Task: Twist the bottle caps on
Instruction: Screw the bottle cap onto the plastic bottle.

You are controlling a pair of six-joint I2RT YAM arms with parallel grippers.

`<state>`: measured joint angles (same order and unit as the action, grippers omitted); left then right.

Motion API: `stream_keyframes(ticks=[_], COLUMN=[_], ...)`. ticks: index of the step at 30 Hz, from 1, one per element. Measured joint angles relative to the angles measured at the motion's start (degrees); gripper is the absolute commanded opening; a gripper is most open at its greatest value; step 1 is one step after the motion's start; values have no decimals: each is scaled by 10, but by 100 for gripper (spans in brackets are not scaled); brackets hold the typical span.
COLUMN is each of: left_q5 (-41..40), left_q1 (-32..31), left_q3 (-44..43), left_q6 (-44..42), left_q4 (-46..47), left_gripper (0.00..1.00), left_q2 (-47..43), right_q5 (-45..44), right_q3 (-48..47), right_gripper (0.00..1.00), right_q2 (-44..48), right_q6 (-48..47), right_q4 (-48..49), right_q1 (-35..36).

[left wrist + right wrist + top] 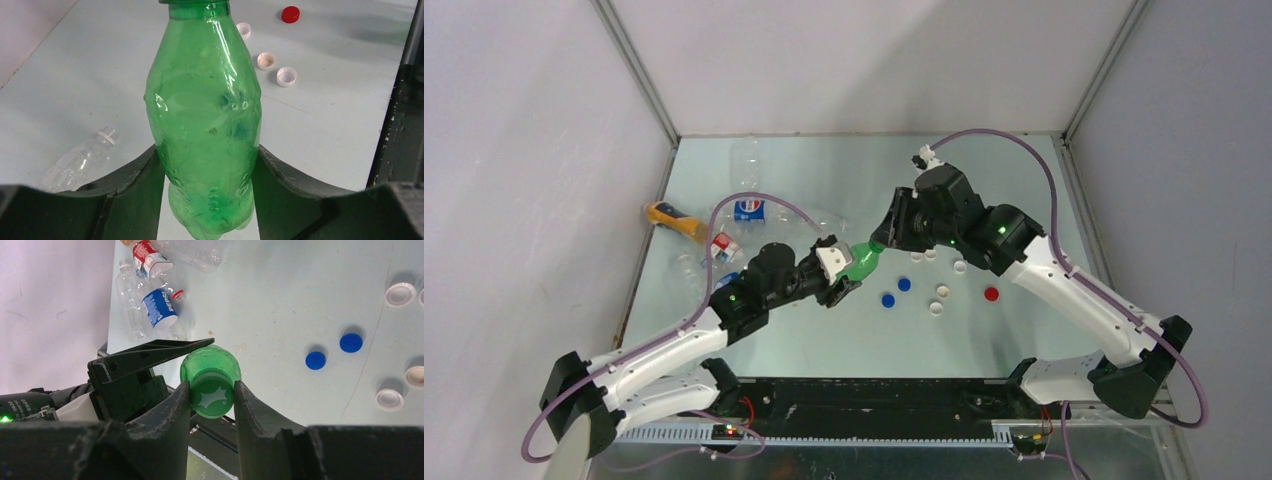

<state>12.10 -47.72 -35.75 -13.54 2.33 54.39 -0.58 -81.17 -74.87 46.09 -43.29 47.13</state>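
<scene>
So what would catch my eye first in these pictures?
A green bottle is held between the two arms near the table's middle: the left arm's jaws clamp its body, and the right arm's jaws pinch its green cap. Loose caps lie scattered just right of it, and spare bottles are heaped at the far left.

Glossy transl. green plastic bottle (pixel 205 125), matt cap (pixel 212 396), smooth matt table (pixel 824 340)
</scene>
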Motion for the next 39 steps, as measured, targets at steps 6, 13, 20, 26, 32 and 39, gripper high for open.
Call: stream_keyframes(ticks=[6, 13, 20, 26, 32, 39], left_q5=[-7, -14, -14, -14, -14, 1], left_q1=[0, 0, -1, -2, -2, 14], left_q3=[19, 23, 28, 28, 28, 28], left_q6=[0, 0, 2, 8, 21, 57], left_q4=[29, 43, 79, 134, 183, 212], left_gripper=[0, 0, 0, 0, 0, 0], left_q2=[5, 15, 24, 28, 40, 66], right_q5=[-16, -34, -41, -32, -27, -23], right_q3=[0, 0, 1, 7, 5, -2], right_gripper=[7, 21, 48, 63, 76, 80], right_q2=[-10, -15, -16, -18, -19, -5], right_q6=[28, 48, 59, 62, 53, -1], right_q4=[-4, -3, -2, -4, -20, -45], right_q1=[4, 8, 14, 30, 34, 32])
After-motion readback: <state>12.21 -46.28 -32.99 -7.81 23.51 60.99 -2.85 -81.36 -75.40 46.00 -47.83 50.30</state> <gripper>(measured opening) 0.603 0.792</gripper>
